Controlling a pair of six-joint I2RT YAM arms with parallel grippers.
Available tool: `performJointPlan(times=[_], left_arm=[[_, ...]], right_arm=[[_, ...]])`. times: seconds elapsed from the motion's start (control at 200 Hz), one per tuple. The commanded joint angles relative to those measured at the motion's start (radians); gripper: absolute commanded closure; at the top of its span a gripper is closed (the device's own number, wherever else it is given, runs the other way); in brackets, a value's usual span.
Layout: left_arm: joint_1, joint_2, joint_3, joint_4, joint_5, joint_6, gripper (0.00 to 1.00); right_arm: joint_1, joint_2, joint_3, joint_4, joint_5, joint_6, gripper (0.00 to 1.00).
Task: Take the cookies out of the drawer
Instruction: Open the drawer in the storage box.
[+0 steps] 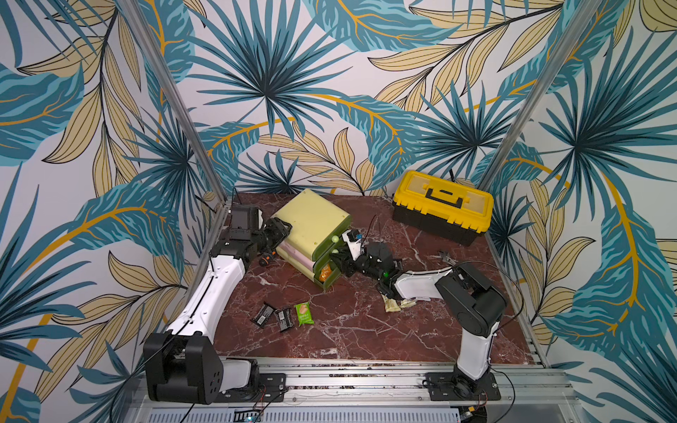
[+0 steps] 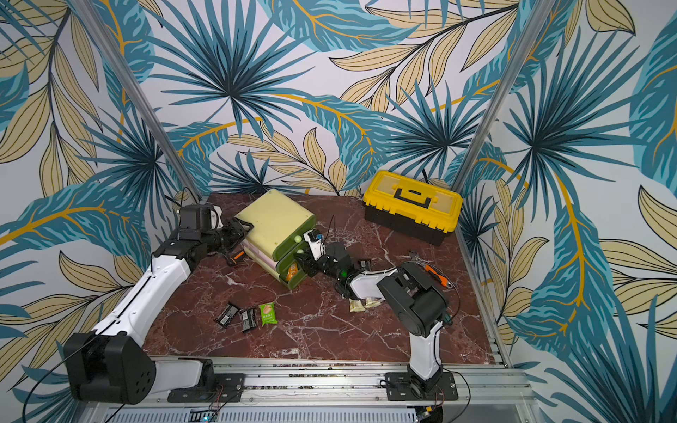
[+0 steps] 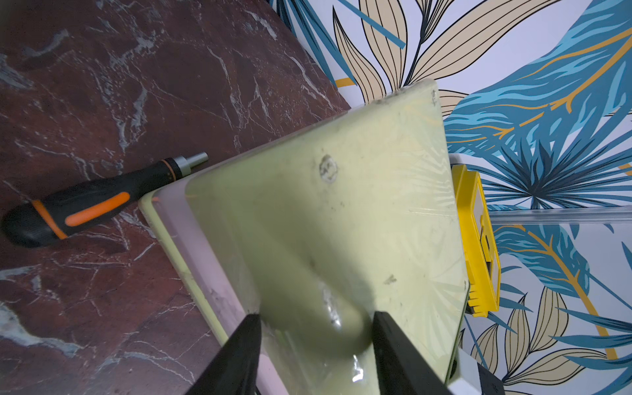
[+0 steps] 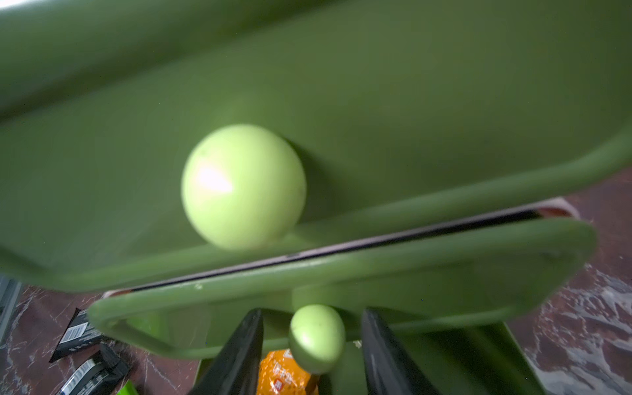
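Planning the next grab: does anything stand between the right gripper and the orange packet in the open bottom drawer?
Yes. The drawer unit's middle knob sits between the right gripper's open jaws, in front of the orange packet, hiding part of it in the right wrist view.

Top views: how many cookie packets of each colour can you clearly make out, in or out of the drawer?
black packets: 2
green packet: 1
cream-yellow packets: 2
orange packet: 1, inside the open drawer
Total: 6
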Motion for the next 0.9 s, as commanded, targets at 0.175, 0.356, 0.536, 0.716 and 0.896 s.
performJointPlan(times=[0.175,0.356,0.536,0.716,0.896], left_arm=[[-0.006,0.001,-0.023,-0.098,-0.01,0.023,0.45],[-0.006,0.001,-0.025,-0.101,-0.01,0.024,0.45],[-0.006,-0.005,-0.03,-0.102,-0.013,0.021,0.45],[-0.006,-0.008,-0.034,-0.099,-0.012,0.016,0.45],[-0.007,-0.009,-0.036,-0.098,-0.015,0.013,0.44]], right_arm=[[0.001,-0.159,-0.189,-0.027,0.048,-0.041,0.5],[0.003,-0.127,-0.148,-0.015,0.024,-0.024,0.51],[0.003,-0.046,-0.032,-0.007,-0.005,-0.019,0.52],[0.005,0.031,0.06,-0.009,-0.035,-0.01,0.53],[0.004,0.046,0.075,0.002,-0.035,0.003,0.53]])
